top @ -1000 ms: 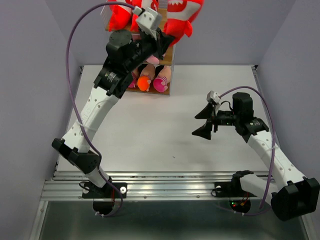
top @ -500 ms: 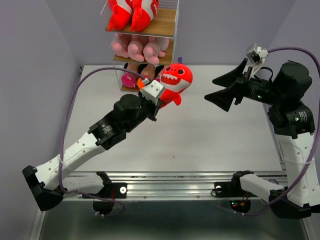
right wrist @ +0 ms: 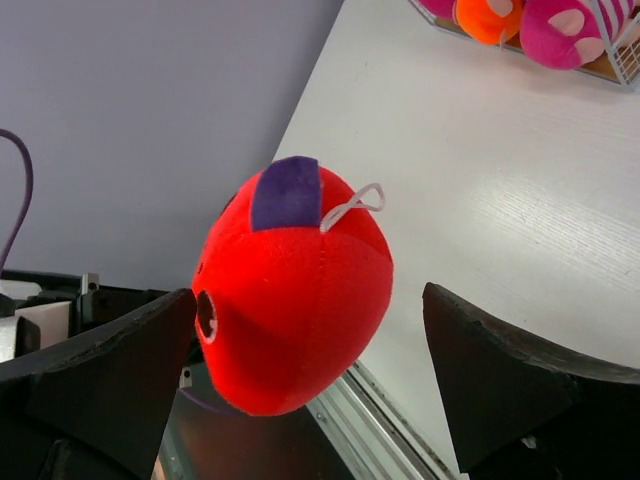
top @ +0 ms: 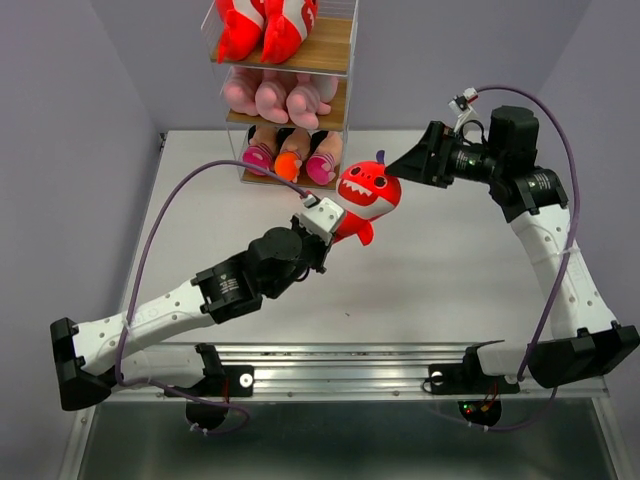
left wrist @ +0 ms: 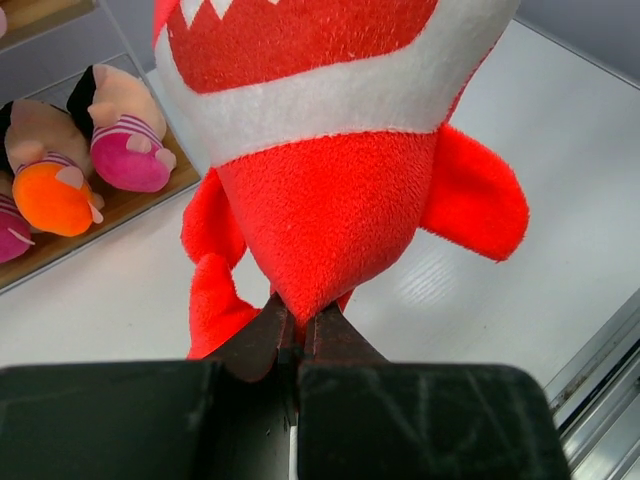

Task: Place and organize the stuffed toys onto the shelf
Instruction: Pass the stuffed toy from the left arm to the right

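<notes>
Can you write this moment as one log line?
left tool: shut on shark by tail | right tool: open, facing shark's head | shark: off shelf

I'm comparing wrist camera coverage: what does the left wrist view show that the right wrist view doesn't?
Left wrist only: the left tool shut on the red shark's tail end, plus its white belly and teeth. Right wrist only: the purple patch and white loop on its head, with the right tool open on either side. Both: the shark, the dolls on the shelf's bottom board, the table.
</notes>
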`<state>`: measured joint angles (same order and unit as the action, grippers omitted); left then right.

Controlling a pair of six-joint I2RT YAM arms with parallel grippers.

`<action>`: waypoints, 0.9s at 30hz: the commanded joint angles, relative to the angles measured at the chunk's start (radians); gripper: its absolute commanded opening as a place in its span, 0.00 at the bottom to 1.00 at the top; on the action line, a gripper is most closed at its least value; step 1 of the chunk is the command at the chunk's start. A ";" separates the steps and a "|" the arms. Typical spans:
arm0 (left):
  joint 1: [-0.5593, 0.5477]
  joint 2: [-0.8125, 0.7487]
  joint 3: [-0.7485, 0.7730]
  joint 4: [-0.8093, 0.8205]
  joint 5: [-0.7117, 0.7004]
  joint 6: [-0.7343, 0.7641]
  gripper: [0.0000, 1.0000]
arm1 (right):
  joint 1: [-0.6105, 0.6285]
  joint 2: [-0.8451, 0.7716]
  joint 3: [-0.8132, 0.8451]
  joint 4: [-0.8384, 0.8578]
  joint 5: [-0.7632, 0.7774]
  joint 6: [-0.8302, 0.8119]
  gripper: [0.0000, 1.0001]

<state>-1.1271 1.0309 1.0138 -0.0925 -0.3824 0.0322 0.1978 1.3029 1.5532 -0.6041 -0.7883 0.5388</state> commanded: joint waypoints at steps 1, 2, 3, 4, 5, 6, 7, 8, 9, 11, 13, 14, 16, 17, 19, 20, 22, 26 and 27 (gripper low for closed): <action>-0.014 -0.002 0.014 0.116 -0.053 -0.020 0.00 | 0.024 -0.019 -0.014 0.033 0.018 0.000 1.00; -0.016 0.001 0.017 0.117 -0.052 -0.023 0.00 | 0.025 -0.016 -0.043 0.046 -0.018 0.007 1.00; -0.016 0.008 0.019 0.119 -0.052 -0.026 0.00 | 0.035 -0.016 -0.059 0.058 -0.043 0.018 0.99; -0.016 0.012 0.022 0.120 -0.050 -0.026 0.00 | 0.035 -0.016 -0.076 0.097 -0.077 0.033 0.98; -0.017 0.023 0.025 0.120 -0.050 -0.026 0.00 | 0.035 -0.013 -0.093 0.118 -0.106 0.071 0.96; -0.017 0.027 0.029 0.123 -0.047 -0.026 0.00 | 0.035 -0.016 -0.108 0.141 -0.158 0.088 0.93; -0.017 0.032 0.031 0.123 -0.049 -0.026 0.00 | 0.044 -0.017 -0.132 0.180 -0.178 0.104 0.88; -0.017 0.041 0.034 0.126 -0.052 -0.026 0.00 | 0.045 -0.019 -0.140 0.188 -0.190 0.119 0.86; -0.017 0.044 0.035 0.129 -0.055 -0.026 0.00 | 0.045 -0.021 -0.157 0.204 -0.207 0.121 0.80; -0.017 0.049 0.039 0.141 -0.058 -0.055 0.00 | 0.054 -0.027 -0.177 0.222 -0.212 0.125 0.72; -0.017 0.047 0.039 0.154 -0.043 -0.061 0.00 | 0.054 -0.033 -0.208 0.263 -0.233 0.131 0.53; -0.017 0.049 0.039 0.164 -0.035 -0.075 0.00 | 0.054 -0.034 -0.241 0.289 -0.250 0.147 0.45; -0.017 0.046 0.035 0.180 0.008 -0.092 0.00 | 0.054 -0.048 -0.283 0.411 -0.334 0.167 0.31; -0.017 0.038 0.029 0.192 0.028 -0.113 0.06 | 0.054 -0.051 -0.313 0.450 -0.369 0.171 0.28; -0.016 0.009 0.022 0.204 0.112 -0.136 0.48 | 0.045 -0.051 -0.315 0.503 -0.463 0.108 0.22; -0.013 -0.005 0.010 0.217 0.143 -0.158 0.62 | 0.032 -0.048 -0.292 0.503 -0.492 0.071 0.18; -0.002 -0.040 -0.007 0.227 0.256 -0.178 0.89 | 0.016 -0.041 -0.268 0.501 -0.575 0.005 0.07; 0.129 -0.188 -0.041 0.197 0.462 -0.224 0.99 | -0.024 -0.040 -0.236 0.501 -0.658 -0.135 0.01; 0.165 -0.215 -0.055 0.189 0.540 -0.232 0.99 | -0.035 -0.042 -0.231 0.501 -0.683 -0.154 0.01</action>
<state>-1.0626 0.9428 0.9730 0.0029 -0.0658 -0.1459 0.1970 1.2835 1.2625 -0.1711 -1.3079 0.5163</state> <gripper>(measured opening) 0.985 0.307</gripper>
